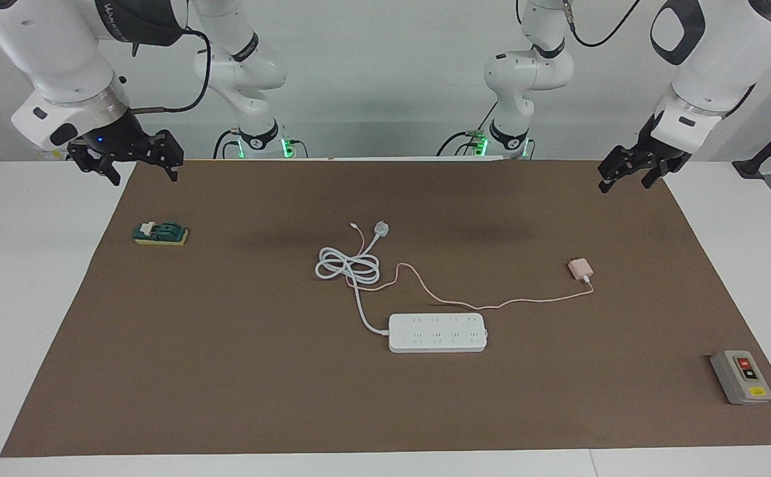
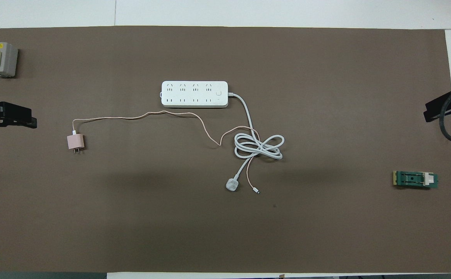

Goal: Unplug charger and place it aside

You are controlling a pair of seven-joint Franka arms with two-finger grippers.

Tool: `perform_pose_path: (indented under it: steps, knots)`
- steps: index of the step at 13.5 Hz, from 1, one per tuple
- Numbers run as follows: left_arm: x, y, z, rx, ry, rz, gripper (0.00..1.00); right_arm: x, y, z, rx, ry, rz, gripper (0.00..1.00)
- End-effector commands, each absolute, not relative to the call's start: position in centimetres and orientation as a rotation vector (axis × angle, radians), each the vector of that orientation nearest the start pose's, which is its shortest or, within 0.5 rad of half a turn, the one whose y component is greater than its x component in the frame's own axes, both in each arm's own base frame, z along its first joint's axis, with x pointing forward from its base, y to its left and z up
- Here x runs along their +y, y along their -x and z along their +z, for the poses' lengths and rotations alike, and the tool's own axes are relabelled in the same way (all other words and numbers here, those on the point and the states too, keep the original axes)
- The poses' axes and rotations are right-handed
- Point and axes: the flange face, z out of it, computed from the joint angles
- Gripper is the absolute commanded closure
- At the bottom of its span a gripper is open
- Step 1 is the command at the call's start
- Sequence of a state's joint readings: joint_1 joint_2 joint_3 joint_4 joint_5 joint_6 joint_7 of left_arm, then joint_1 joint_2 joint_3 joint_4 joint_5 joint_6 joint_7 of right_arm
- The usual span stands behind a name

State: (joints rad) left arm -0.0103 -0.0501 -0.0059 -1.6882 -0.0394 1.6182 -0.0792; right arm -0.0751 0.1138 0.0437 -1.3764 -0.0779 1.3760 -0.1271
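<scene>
The pale pink charger [image 1: 581,268] lies flat on the brown mat, unplugged, toward the left arm's end and nearer to the robots than the white power strip [image 1: 437,332]. It also shows in the overhead view [image 2: 75,142], prongs toward the robots. Its thin pink cable [image 2: 148,115] runs along the mat to the coiled white cord [image 2: 258,146]. The power strip's [image 2: 194,94] sockets hold nothing. My left gripper [image 1: 626,181] hangs open and empty above the mat's left side. My right gripper [image 1: 144,172] hangs open and empty above the mat's right side.
The white round plug [image 1: 381,229] lies beside the coil, nearer to the robots. A grey on/off switch box [image 1: 741,376] sits at the left arm's end, farther from the robots. A green and yellow block [image 1: 160,233] sits at the right arm's end.
</scene>
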Motion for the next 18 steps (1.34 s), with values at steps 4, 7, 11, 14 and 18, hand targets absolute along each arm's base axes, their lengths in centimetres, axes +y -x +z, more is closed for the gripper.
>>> perform_pose_path:
  steps: [4,7,11,14,18]
  knots:
    - [-1.7,-54.1,60.3,-0.097,3.151,0.066,0.0,-4.0,-55.6,64.2,0.085,3.162,0.103,0.0]
    - [-2.3,-53.8,60.1,-0.073,3.15,0.076,0.0,-3.5,-52.5,64.2,0.086,3.172,0.056,0.0]
    - [-2.3,-53.9,59.9,0.066,3.155,0.061,0.0,-3.8,-51.9,64.2,0.098,3.173,0.044,0.0]
    - [-2.3,-54.0,59.8,0.086,3.155,0.046,0.0,-3.5,-51.9,64.2,0.093,3.151,0.061,0.0]
    - [-2.4,-53.9,59.7,0.134,3.153,0.051,0.0,-3.2,-51.5,64.2,0.079,3.15,0.091,0.0]
